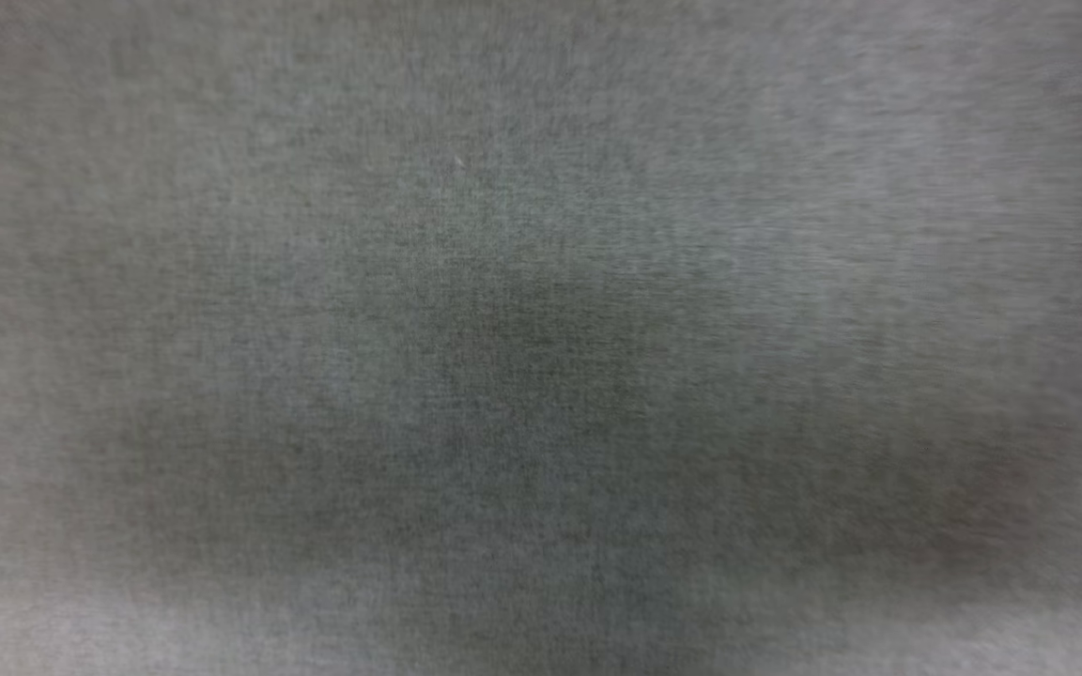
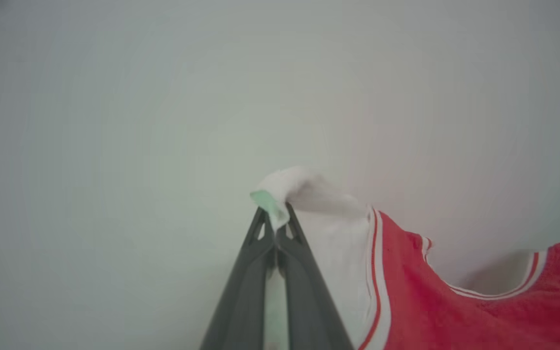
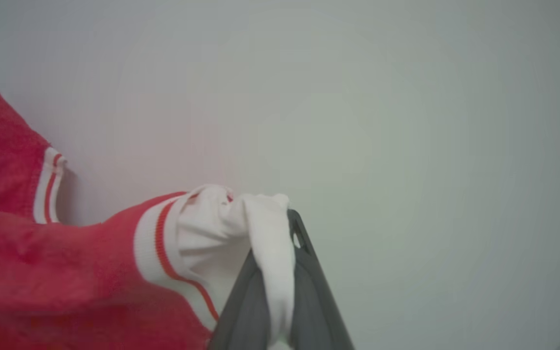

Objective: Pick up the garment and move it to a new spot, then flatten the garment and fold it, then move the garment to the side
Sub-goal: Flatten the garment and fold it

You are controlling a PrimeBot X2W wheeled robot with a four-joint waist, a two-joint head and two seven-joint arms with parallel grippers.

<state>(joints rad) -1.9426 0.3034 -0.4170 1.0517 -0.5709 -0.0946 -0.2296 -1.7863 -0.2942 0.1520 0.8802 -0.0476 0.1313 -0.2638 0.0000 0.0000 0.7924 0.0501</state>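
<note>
Though blurred from edge to edge, head view gives just a grey, fuzzy-grained surface (image 1: 541, 169), darker toward middle and bottom; cannot tell what it is. Next, left wrist view: left jaws pressed together, two dark left fingers (image 2: 243, 296) meeting at the tips and pinching the white sleeve (image 2: 309, 192) of the red shirt (image 2: 430, 311). Small pale green patch (image 2: 264, 200) right at the tips, part of the pinched cloth. From there, sleeve running rightward to red-and-white striped trim (image 2: 375, 272), then red body with curved, striped neckline (image 2: 489, 294) dipping toward the right edge, faint shadow just above it on a plain pale backdrop (image 2: 114, 121). Last, right wrist view: right jaws likewise closed, dark right fingers (image 3: 316, 301) clamping the other white sleeve (image 3: 270, 253), a band of it trailing down between them. Bunched sleeve to the left of the tips, striped seam beside it, red body spreading across lower left, more striped edging near the left border; same plain pale backdrop behind.
</note>
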